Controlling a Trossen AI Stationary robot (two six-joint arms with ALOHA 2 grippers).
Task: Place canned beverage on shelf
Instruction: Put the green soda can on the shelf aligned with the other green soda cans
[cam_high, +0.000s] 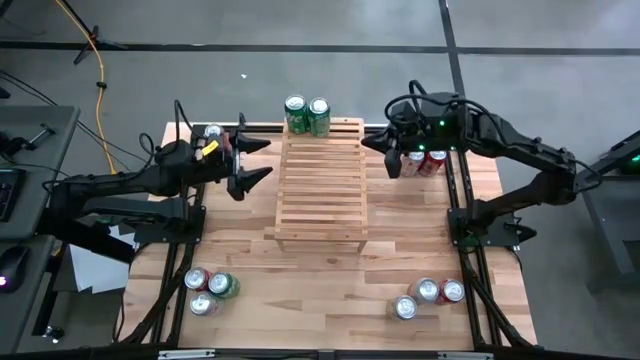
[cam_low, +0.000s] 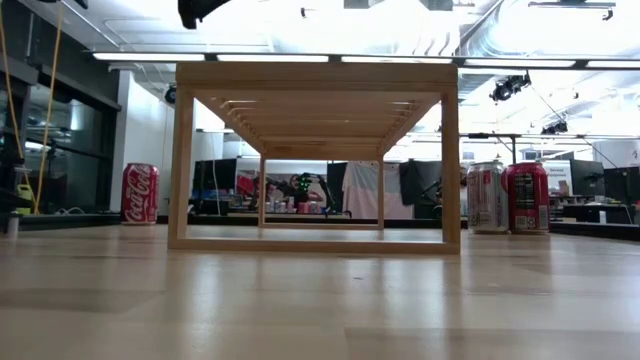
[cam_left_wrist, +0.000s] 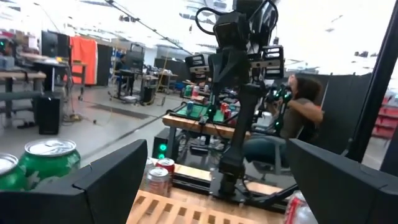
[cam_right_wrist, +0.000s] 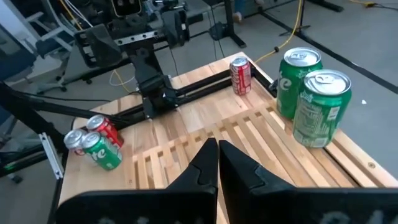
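Cans are sitting in several groups on the wooden table, and two green cans are already standing side by side, touching, at the far edge of the shelf, which is occupying the middle of the table. A lone red can is standing on the table to the far left of the shelf, just beside the left arm. A silver can and a red can are waiting on the far right, under the right arm. Three cans, red and green, are clustered at the near left corner, and three more at the near right.

The left gripper is hovering just off the shelf's left edge with its fingers spread wide and nothing between them. The right gripper is hanging near the shelf's far right corner, its fingers pressed fully together and gripping nothing. A person is sitting in the room beyond the table.
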